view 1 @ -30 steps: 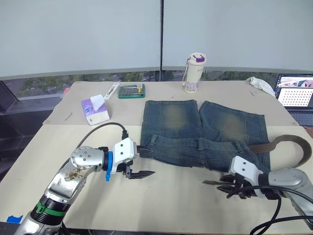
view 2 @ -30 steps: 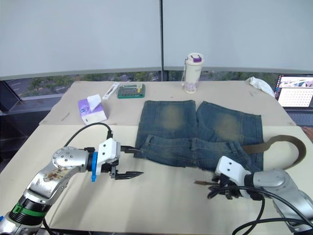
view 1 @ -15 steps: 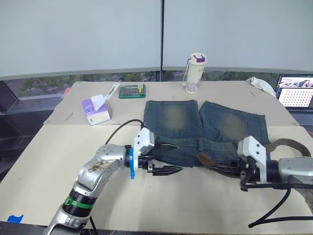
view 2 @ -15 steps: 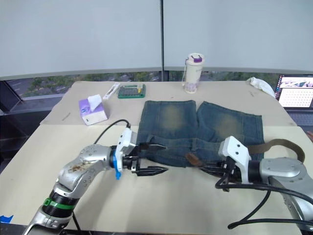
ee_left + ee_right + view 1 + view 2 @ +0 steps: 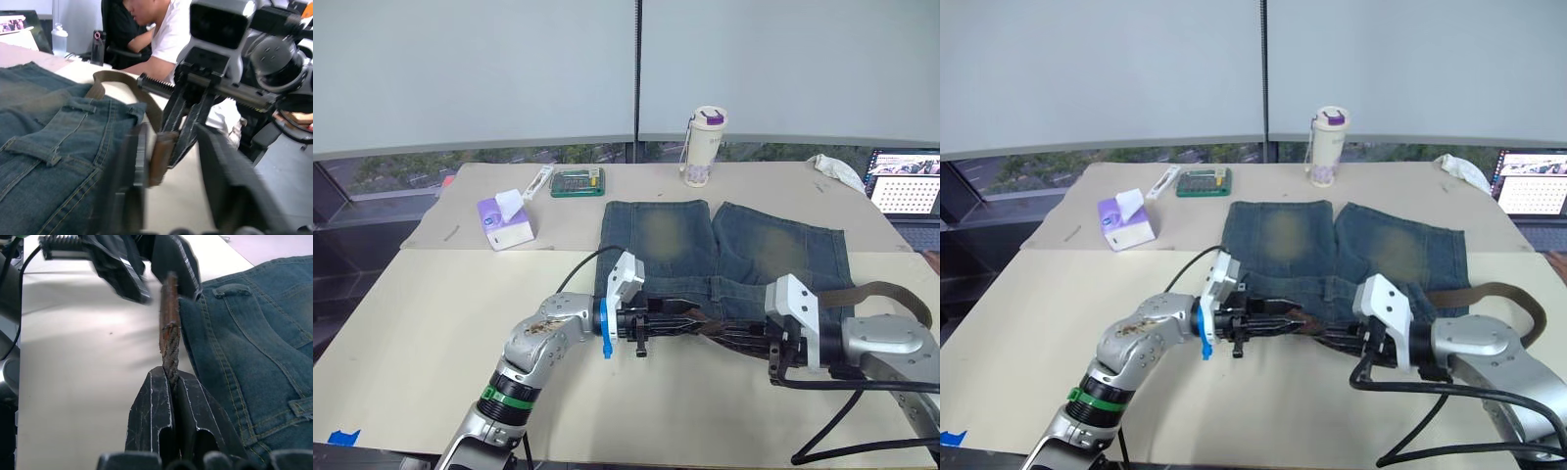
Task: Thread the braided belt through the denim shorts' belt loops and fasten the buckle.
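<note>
The denim shorts [image 5: 744,245] lie flat on the table, waistband toward me. My right gripper [image 5: 729,336] is shut on the braided belt [image 5: 169,323] just behind its free tip, holding it in front of the waistband's middle. The rest of the belt curves off over the right hip [image 5: 891,289]. My left gripper [image 5: 683,323] faces it end to end. Its fingers [image 5: 225,181] stand apart on either side of the belt's tip and look blurred. Belt loops [image 5: 80,105] show on the waistband. The buckle is hidden.
At the table's back stand a bottle [image 5: 704,147], a green box [image 5: 577,182] and a tissue box [image 5: 503,220]. A laptop [image 5: 906,183] and a white cloth [image 5: 835,168] are at the far right. A person [image 5: 161,34] sits beyond the right side.
Both grippers have come together at the waistband's middle. The right one brought the belt's tip leftward. The left one moved right and its fingers are drawing in around the tip.
</note>
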{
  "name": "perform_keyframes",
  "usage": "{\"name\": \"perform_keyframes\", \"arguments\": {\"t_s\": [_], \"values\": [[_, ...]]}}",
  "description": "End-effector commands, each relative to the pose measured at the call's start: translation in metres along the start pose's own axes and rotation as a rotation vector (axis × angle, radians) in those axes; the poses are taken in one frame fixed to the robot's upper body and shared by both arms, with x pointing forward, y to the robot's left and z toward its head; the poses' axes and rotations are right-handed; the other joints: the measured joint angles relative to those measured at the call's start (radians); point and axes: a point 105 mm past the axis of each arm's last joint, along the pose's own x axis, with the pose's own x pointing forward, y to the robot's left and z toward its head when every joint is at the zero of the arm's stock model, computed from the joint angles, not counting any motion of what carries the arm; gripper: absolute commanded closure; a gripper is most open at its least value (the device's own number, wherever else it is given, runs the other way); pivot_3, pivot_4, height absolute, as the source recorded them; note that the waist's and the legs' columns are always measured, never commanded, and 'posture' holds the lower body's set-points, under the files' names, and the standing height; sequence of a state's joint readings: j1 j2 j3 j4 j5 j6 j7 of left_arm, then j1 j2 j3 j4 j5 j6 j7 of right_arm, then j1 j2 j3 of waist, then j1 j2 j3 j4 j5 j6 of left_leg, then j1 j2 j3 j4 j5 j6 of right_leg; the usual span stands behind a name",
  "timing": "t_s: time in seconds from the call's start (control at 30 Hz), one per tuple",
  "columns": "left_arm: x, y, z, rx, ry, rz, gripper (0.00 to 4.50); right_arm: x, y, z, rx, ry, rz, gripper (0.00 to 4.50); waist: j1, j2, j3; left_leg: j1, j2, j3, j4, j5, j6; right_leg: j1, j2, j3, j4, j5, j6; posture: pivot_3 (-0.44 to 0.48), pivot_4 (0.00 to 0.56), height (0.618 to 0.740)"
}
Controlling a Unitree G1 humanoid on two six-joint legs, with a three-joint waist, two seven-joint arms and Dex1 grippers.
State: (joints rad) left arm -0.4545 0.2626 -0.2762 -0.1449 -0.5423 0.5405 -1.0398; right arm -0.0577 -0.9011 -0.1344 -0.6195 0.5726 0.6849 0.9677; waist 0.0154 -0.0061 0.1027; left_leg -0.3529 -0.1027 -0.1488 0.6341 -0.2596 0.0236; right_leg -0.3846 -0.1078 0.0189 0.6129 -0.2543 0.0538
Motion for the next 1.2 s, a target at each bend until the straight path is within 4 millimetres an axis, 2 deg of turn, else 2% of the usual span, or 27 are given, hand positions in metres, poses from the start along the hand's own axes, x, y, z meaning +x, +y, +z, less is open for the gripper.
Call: {"name": "perform_keyframes", "arguments": {"t_s": [0.03,0.2,0.27,0.3,0.37,0.43,0.53,0.57,0.63,0.77,0.9,1.03,1.2], "values": [[0.004,-0.005,0.001,0.025,-0.003,-0.028,4.45,-0.001,0.003,0.017,-0.062,-0.056,0.001,4.5,0.0,0.0,0.0,0.0,0.0,0.0,0.0,0.0,0.0,0.0,0.0,0.0,0.0,0.0,0.0,0.0,0.15,0.74],[0.003,-0.001,-0.001,0.026,0.006,-0.009,4.45,-0.004,-0.003,0.018,-0.07,-0.057,-0.044,4.5,0.0,0.0,0.0,0.0,0.0,0.0,0.0,0.0,0.0,0.0,0.0,0.0,0.0,0.0,0.0,0.0,0.15,0.74],[0.002,0.007,0.003,0.008,-0.025,0.035,4.5,-0.011,-0.01,0.019,-0.049,-0.071,-0.096,3.69,0.0,0.0,0.0,0.0,0.0,0.0,0.0,0.0,0.0,0.0,0.0,0.0,0.0,0.0,0.0,0.0,0.15,0.74],[0.002,0.011,0.007,-0.009,-0.047,0.055,4.5,-0.015,-0.012,0.021,-0.018,-0.097,-0.112,3.49,0.001,0.0,0.0,0.0,0.0,0.0,0.0,0.0,0.0,0.0,0.0,0.0,0.0,0.0,0.0,0.0,0.15,0.74],[0.004,0.013,0.012,-0.04,-0.076,0.063,4.5,-0.024,-0.014,0.026,0.058,-0.169,-0.143,2.81,0.005,-0.001,0.001,0.0,0.0,0.0,0.0,0.0,0.0,0.0,0.0,0.0,0.0,0.0,0.0,0.0,0.15,0.74],[0.006,0.015,0.019,-0.082,-0.122,0.078,4.5,-0.04,-0.02,0.037,0.219,-0.363,-0.195,2.07,0.008,-0.002,0.001,0.0,0.0,0.0,0.0,0.0,0.0,0.0,0.0,0.0,0.0,0.0,0.0,0.0,0.15,0.74],[0.006,0.016,0.025,-0.178,-0.181,0.097,4.5,-0.055,-0.01,0.035,0.35,-0.458,-0.2,1.08,0.016,-0.002,0.001,0.0,0.0,-0.001,0.0,0.0,0.001,0.0,-0.001,0.001,0.0,0.0,0.0,0.0,0.15,0.74],[0.006,0.017,0.027,-0.213,-0.198,0.101,4.5,-0.057,-0.007,0.034,0.376,-0.477,-0.201,0.63,0.017,-0.002,0.001,0.0,0.0,0.0,0.001,-0.001,0.002,0.0,-0.001,0.002,0.0,0.0,0.0,0.0,0.15,0.74],[0.006,0.018,0.033,-0.317,-0.241,0.101,4.5,-0.057,0.001,0.033,0.462,-0.548,-0.192,0.05,0.02,-0.002,0.0,0.0,0.0,0.001,0.001,-0.001,0.002,0.0,-0.001,0.002,0.0,0.0,0.0,0.0,0.15,0.74],[0.005,0.018,0.043,-0.494,-0.289,0.07,4.5,-0.041,0.025,0.022,0.596,-0.57,-0.142,0.05,0.02,-0.002,0.0,0.0,0.001,0.001,0.001,-0.001,0.002,0.0,0.0,0.003,0.002,0.0,0.0,0.0,0.15,0.74],[0.002,0.026,0.047,-0.596,-0.328,0.091,4.5,-0.021,0.037,-0.01,0.659,-0.457,-0.2,0.05,0.017,-0.002,-0.002,0.001,0.0,0.003,0.002,-0.001,0.002,0.0,0.001,0.004,0.002,0.0,0.001,0.0,0.15,0.74],[0.0,0.024,0.046,-0.65,-0.334,0.087,4.5,-0.012,0.033,-0.014,0.698,-0.549,-0.265,0.05,0.012,-0.001,-0.002,0.001,-0.001,0.003,0.002,-0.001,0.001,-0.001,0.001,0.004,0.002,0.0,0.001,0.0,0.15,0.74],[0.002,0.011,0.039,-0.712,-0.309,0.03,4.5,-0.014,0.008,0.001,0.733,-0.782,-0.352,0.05,0.001,0.0,-0.003,0.001,0.0,0.003,0.001,-0.001,0.0,-0.002,0.002,0.007,0.002,0.0,0.001,0.0,0.15,0.74]]}}
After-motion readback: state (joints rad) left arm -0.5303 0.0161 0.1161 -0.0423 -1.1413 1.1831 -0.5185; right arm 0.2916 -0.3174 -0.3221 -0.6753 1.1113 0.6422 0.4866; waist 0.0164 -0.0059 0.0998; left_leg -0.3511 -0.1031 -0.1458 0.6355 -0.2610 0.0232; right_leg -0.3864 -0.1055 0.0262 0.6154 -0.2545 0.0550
